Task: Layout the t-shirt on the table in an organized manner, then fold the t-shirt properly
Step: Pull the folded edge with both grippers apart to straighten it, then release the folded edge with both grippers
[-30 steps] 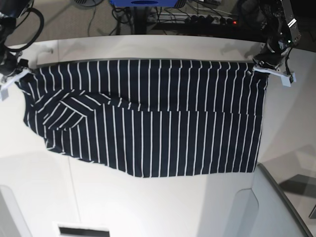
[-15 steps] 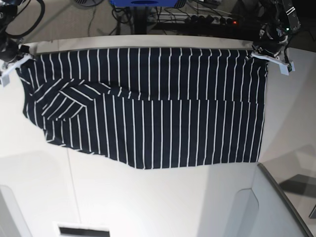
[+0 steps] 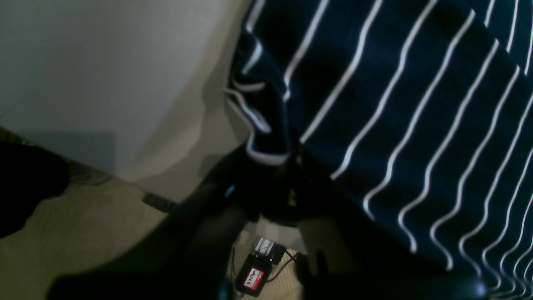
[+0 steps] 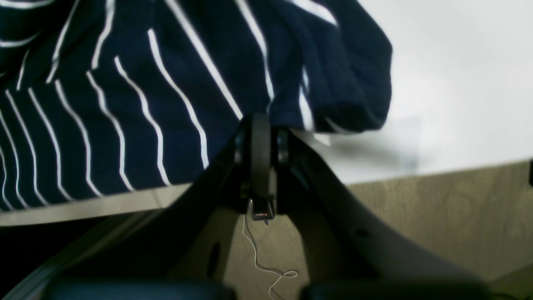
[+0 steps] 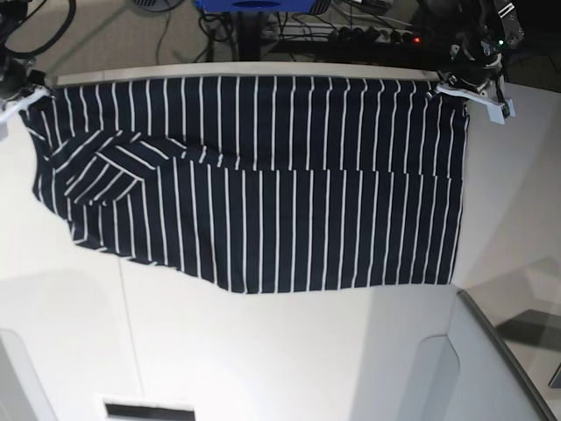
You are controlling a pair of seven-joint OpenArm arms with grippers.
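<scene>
The navy white-striped t-shirt [image 5: 263,184] hangs stretched between both grippers over the white table [image 5: 263,351], its lower part lying on the tabletop. At the far right corner my left gripper [image 5: 454,86] is shut on the t-shirt's upper corner; the left wrist view shows that bunched corner [image 3: 266,125] pinched at the fingers. My right gripper [image 5: 26,95] at the far left is shut on the other upper corner, and its wrist view shows the fabric [image 4: 166,83] clamped at the jaw tips [image 4: 260,125]. A sleeve [image 5: 105,175] lies folded across the left side.
Beyond the table's far edge are cables, a power strip [image 5: 368,33] and a blue base [image 5: 254,5] on the carpet. A grey curved panel [image 5: 491,368] rises at the lower right. A black rectangular patch sits at the near edge.
Both grippers have pulled the t-shirt's top edge farther toward the table's far edge, and the whole shirt has slid that way with it. The grips are unchanged.
</scene>
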